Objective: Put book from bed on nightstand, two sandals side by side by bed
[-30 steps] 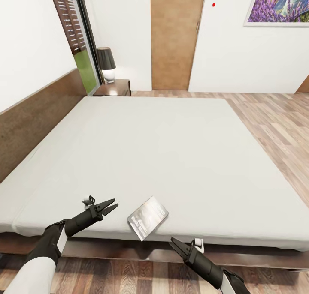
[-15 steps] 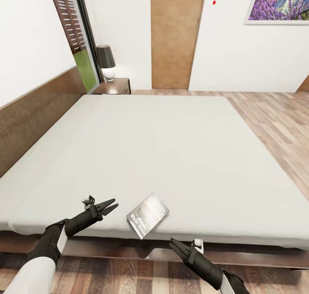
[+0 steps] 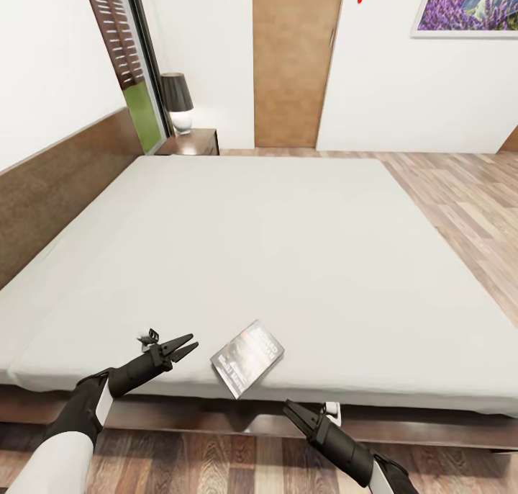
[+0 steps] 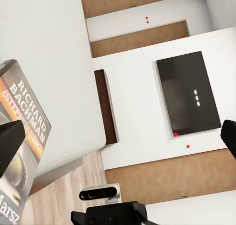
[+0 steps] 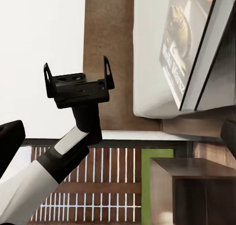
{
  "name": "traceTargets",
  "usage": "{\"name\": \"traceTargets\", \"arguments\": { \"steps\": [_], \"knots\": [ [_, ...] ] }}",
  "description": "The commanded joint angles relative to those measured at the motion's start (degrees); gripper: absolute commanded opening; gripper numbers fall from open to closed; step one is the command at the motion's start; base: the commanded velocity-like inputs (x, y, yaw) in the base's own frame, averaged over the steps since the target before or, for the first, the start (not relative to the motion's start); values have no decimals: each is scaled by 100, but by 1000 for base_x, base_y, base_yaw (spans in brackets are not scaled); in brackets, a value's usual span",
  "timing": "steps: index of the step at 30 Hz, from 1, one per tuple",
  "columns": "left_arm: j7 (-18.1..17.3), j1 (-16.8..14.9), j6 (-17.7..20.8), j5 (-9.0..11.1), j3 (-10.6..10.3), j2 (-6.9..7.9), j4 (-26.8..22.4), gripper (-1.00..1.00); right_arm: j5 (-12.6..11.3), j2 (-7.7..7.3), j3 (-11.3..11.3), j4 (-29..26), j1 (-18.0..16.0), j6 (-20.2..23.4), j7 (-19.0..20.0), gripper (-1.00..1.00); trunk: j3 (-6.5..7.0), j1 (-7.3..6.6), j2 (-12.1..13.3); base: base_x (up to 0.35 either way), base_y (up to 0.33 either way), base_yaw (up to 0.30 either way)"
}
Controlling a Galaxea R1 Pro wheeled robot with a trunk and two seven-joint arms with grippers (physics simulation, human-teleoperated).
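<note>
Grey-covered, the book (image 3: 247, 358) overhangs the bed (image 3: 288, 249) edge near us. Our left gripper (image 3: 181, 347) and right gripper (image 3: 291, 410) both have spread fingers; we should pinch that overhanging corner.

The book (image 4: 22, 136) cover reads "RICHARD BACHMAN (STEPHEN KING)"; its lower lettering is cut off.

We see the book (image 3: 247, 358), a thin dark grey paperback with white block lettering, lying flat and cover up at the 6 o'clock edge of the bed (image 3: 288, 249), turned askew to that edge. The bed has a plain pale mattress on a dark brown frame. The nightstand (image 3: 193, 142), of dark reddish-brown wood, stands at its 11 o'clock corner.
</note>
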Motion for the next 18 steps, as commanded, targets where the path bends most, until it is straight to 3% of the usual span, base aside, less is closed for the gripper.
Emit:
{"name": "traceTargets", "arguments": {
  "steps": [1,15,18],
  "knots": [
    [-41,-5,60,-44,21,-3,-1,100,10,4,-26,-2,-3,60,21,100,-22,22,-43,0,0,0],
    [-41,-4,61,-44,21,-3,-1,100,10,4,-26,-2,-6,60,21,100,-274,330,-605,0,0,0],
    [-41,-6,60,-44,21,-3,-1,100,10,6,-26,-2,-6,60,21,100,-274,330,-605,0,0,0]
  ]
}}
